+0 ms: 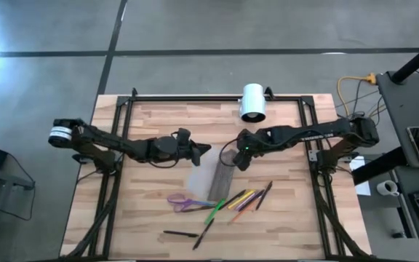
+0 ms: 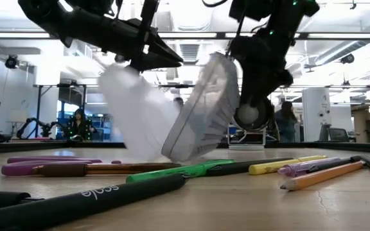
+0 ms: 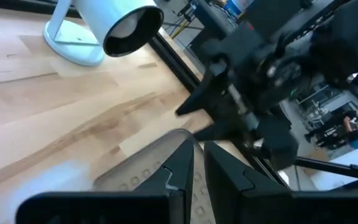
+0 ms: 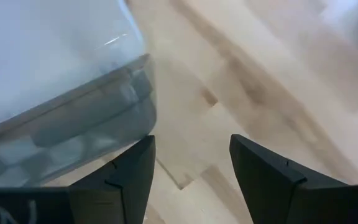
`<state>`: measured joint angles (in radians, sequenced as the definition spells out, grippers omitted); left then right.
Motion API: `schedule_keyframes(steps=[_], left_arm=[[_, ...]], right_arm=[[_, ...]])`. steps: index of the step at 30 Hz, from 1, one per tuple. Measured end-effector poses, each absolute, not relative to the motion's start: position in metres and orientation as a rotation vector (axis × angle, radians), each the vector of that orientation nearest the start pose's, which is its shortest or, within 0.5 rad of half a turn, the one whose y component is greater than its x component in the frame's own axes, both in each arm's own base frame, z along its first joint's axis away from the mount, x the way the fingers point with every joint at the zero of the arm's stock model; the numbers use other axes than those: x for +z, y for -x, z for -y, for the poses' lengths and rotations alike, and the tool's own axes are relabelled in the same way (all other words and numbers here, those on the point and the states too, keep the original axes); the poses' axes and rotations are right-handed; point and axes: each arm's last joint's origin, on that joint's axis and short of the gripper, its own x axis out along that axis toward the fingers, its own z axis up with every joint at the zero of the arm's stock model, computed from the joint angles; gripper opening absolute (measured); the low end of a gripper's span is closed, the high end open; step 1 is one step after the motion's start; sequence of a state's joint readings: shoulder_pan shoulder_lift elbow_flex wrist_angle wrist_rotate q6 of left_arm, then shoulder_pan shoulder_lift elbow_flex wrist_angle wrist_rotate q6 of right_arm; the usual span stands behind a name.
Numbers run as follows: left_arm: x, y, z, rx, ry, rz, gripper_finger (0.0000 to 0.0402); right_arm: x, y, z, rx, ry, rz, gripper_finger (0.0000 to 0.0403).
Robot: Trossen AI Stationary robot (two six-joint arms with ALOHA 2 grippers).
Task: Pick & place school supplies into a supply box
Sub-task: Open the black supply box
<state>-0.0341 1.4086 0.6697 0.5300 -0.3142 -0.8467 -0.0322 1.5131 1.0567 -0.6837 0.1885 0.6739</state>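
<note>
My left gripper (image 1: 208, 150), fingers nearly pressed together, meets the translucent grey plastic pencil case (image 1: 222, 177), which stands tilted on the wooden table (image 1: 151, 120). My right gripper (image 1: 238, 158) is spread beside its dotted lid. Thin pens (image 1: 242, 198) and purple-handled scissors (image 1: 182, 201) lie nearby.

Two robot arms are sharing one wooden table (image 1: 158, 116). One translucent supply box (image 1: 222, 177) is tilted just below the right gripper (image 1: 241, 161). One white cylinder (image 1: 252, 102) is standing behind it. One pair of purple scissors (image 1: 184, 201) and roughly ten pens and pencils (image 1: 242, 199) are lying in front of the box.
</note>
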Motion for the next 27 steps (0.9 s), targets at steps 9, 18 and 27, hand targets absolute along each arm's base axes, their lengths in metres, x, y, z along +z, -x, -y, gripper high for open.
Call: schedule_keyframes(steps=[9, 18, 27], left_arm=[[0.215, -0.289, 0.001, 0.384, 0.784, -0.161, 0.0023], [0.213, -0.276, 0.003, 0.352, 0.782, -0.337, 0.0023], [0.184, -0.265, 0.005, 0.395, 0.807, -0.650, 0.0023]], right_arm=[[0.262, -0.260, 0.018, -0.670, -0.469, -0.911, 0.0201], [0.258, -0.262, 0.014, -0.577, -0.545, -0.968, 0.0201], [0.231, -0.302, 0.009, -0.351, -0.673, -0.973, 0.0201]])
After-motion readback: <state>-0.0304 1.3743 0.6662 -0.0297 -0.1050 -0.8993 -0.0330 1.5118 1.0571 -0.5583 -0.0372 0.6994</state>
